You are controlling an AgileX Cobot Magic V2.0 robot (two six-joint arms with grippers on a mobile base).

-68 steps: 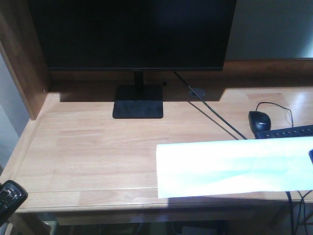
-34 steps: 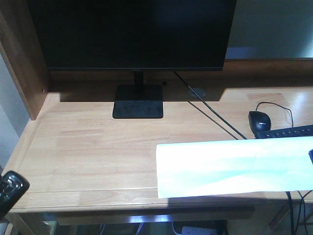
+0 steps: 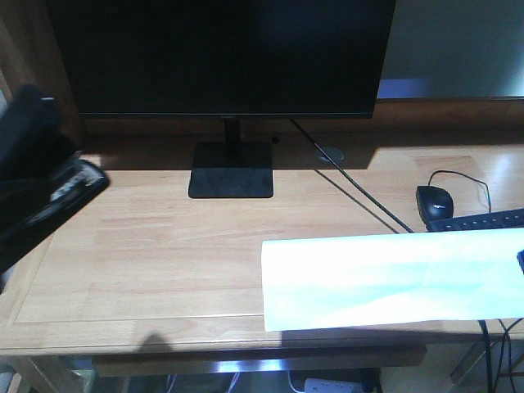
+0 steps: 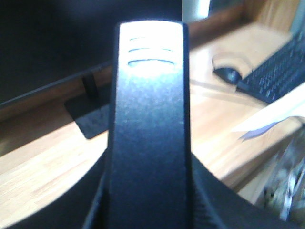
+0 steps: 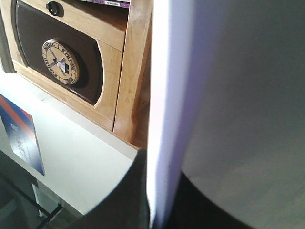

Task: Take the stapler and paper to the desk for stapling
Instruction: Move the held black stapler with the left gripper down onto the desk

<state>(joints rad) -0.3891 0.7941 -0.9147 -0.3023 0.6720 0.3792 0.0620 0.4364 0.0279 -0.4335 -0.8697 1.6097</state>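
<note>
The black stapler (image 3: 57, 184) hangs over the left end of the light-wood desk (image 3: 164, 246), its silvery channel showing. In the left wrist view the stapler (image 4: 150, 133) fills the middle, and my left gripper (image 4: 150, 191) is shut on it, with a dark finger on each side. The white paper (image 3: 393, 278) stretches over the desk's right front and runs past the right edge of the front view. In the right wrist view the paper (image 5: 164, 119) shows edge-on, and my right gripper (image 5: 157, 191) is shut on it.
A large black monitor (image 3: 221, 57) on a square stand (image 3: 231, 170) fills the back of the desk. A black mouse (image 3: 434, 201) and a keyboard (image 3: 483, 219) lie at the right, behind the paper. A cable (image 3: 352, 188) crosses the desk.
My left gripper has carried the stapler from the desk's front left corner up and over the desk's left end. The paper has not moved.
</note>
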